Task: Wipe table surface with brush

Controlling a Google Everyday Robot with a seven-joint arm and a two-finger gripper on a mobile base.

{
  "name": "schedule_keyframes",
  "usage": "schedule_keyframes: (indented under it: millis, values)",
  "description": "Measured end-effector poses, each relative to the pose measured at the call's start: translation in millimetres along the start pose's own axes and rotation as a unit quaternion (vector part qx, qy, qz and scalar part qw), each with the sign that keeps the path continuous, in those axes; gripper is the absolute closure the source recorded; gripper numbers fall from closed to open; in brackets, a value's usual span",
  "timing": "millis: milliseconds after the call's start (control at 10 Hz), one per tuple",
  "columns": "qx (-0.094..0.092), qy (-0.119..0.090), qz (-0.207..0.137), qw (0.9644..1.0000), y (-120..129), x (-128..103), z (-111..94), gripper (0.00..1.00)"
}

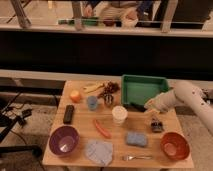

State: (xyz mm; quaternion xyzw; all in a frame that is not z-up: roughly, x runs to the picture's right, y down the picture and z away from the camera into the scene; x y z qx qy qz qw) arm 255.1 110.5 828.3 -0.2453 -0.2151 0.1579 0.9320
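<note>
The table surface [116, 142] (tan wood) carries green tray [142, 89], purple bowl [64, 140], gripper [148, 105] above.

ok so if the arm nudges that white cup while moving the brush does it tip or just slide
The white cup stands upright and looks taller than wide, so a push near its rim would probably tip it; a low push may slide it on the smooth table. It looks light, likely offering little resistance. The gripper is to its right, holding the brush at the green tray's front edge.

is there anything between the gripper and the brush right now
Nothing visible does. The gripper sits at the front edge of the green tray, right at the end of the brush, which it holds above the table beside the white cup. The cup is on the brush's far side.
</note>
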Motion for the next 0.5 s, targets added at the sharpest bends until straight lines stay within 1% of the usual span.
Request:
schedule_keyframes:
  millis: [200,300,500]
  values:
    - [0.006,0.006,-0.003,1.0,-15,1,6,0.91]
    - [0.008,0.005,-0.009,0.9999,-20,-4,9,0.91]
    - [0.011,-0.001,-0.017,0.9998,-23,-15,8,0.91]
